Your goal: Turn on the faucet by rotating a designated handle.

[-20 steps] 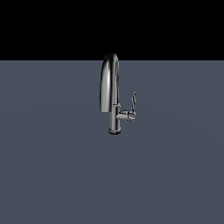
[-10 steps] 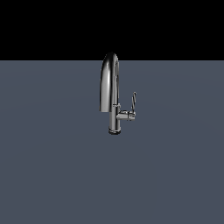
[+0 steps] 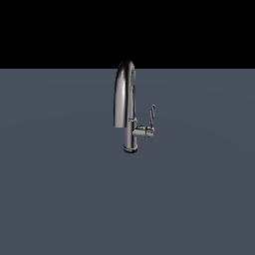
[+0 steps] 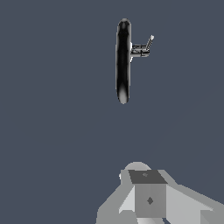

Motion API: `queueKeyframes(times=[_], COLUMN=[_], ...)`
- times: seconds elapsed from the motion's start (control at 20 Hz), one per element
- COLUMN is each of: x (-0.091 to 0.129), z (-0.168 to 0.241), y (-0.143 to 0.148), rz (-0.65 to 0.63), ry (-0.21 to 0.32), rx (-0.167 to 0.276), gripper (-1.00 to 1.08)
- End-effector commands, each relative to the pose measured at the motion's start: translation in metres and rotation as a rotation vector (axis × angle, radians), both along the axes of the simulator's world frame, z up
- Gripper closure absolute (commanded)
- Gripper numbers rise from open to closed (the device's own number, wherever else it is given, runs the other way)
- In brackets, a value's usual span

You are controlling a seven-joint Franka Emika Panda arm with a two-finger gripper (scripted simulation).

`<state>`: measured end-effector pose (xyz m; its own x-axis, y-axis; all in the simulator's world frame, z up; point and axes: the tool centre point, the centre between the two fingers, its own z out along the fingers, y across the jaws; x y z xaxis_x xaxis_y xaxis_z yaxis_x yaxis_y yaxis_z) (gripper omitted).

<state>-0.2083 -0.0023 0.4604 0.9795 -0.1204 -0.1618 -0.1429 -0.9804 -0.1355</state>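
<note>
The gripper [image 4: 148,199] showed its grey body, fingers shut together, well apart from the faucet [image 3: 127,107] and handle [image 3: 152,115].

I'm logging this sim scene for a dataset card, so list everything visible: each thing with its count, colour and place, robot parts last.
faucet: one, shiny dark chrome, standing upright on the surface near the middle of the exterior view, arched spout curving toward that view's left.
handle: one, thin chrome lever, on a short stub off the faucet's column, on the exterior view's right side, pointing upward.
surface: one, flat slate grey, under the faucet, filling the lower part of the exterior view; black background above.
gripper: one, light grey, seen only in the wrist view, well apart from the faucet; fingers visible, shut together.
</note>
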Motion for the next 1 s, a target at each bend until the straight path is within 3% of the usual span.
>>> queueKeyframes(times=[0.0,0.95], x=[0.014,0.119], z=[-0.004,-0.053], y=[-0.002,-0.029], rz=[-0.04,-0.373], ry=[0.033,0.306], rx=[0.037,0.355], gripper=[1.08,1.08])
